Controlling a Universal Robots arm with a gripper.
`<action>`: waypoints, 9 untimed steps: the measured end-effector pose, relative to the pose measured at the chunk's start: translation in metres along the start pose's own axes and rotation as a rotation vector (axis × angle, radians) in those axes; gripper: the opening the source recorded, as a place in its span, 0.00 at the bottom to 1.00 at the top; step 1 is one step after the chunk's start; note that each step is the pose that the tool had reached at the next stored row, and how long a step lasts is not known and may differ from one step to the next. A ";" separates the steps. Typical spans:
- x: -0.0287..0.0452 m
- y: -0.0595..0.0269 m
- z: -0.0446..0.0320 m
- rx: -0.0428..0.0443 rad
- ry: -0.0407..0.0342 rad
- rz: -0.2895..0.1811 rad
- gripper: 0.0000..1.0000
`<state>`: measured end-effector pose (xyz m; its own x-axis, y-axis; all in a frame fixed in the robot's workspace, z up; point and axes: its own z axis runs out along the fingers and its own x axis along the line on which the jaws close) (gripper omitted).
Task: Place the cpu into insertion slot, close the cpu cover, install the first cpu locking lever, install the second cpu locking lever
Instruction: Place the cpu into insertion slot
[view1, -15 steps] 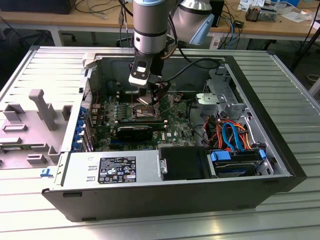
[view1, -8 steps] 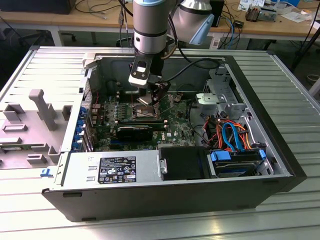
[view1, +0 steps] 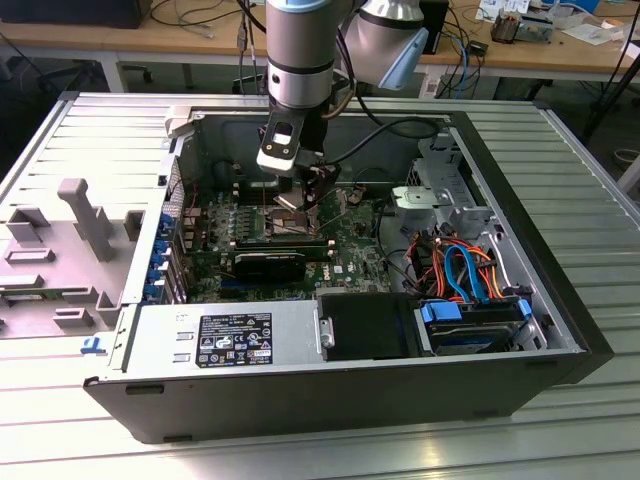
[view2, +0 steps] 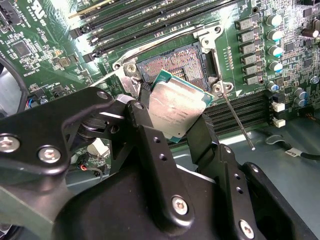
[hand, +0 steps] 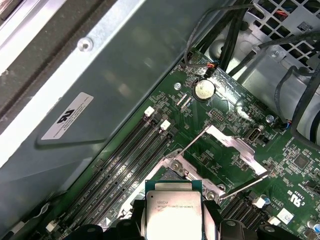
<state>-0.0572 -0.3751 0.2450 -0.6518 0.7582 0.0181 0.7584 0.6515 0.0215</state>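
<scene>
Closest to the lens in the second wrist view: black gripper, clenched on the cpu by two opposite edges, probably to keep the metal top and the underside free of any touch. Holds it tilted, just beside the near edge of the insertion slot, not yet seated. Slot bare, with one thin locking lever swung aside, seemingly to leave free access.

In the first wrist view, same grasp on the chip, metal top toward the camera. Beyond it, the cpu cover, apparently lifted off the socket for that same access. Long memory slots alongside, on the green circuit board.

In the exterior view, arm reaching straight down into the open computer case, wrist low over the board, toward the far wall of the case.
</scene>
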 end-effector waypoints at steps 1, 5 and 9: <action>0.0000 0.0000 0.0000 0.0000 0.0000 0.001 0.54; 0.0000 0.0000 0.0002 0.0000 -0.0001 0.004 0.54; 0.0000 0.0000 0.0004 -0.0001 -0.0001 0.006 0.54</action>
<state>-0.0572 -0.3751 0.2446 -0.6471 0.7622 0.0181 0.7624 0.6467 0.0215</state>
